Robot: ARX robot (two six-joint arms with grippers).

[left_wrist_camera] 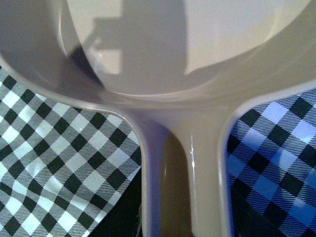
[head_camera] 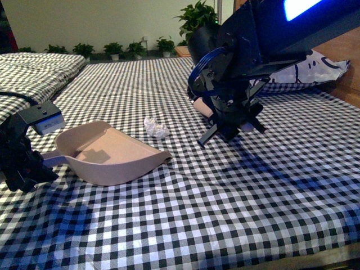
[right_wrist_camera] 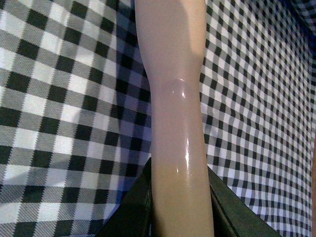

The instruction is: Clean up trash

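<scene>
Crumpled paper wad (head_camera: 156, 127) lying on the checkered bed (head_camera: 236, 191), about mid-bed, just beyond the open lip of the beige dustpan (head_camera: 109, 152) and apart from it. Left gripper (head_camera: 28, 166) near the bed's left edge, closed around the dustpan's handle (left_wrist_camera: 190, 173). Right gripper (head_camera: 228, 121) hovering right of the wad, fingers (right_wrist_camera: 224, 210) clamped on a smooth beige handle (right_wrist_camera: 175, 123), probably a brush, its far end hidden. Patterned pillow (head_camera: 306, 67) at the far right edge behind the right arm. Potted plants (head_camera: 126, 49) lined along the back wall. Nothing between wad and dustpan.
</scene>
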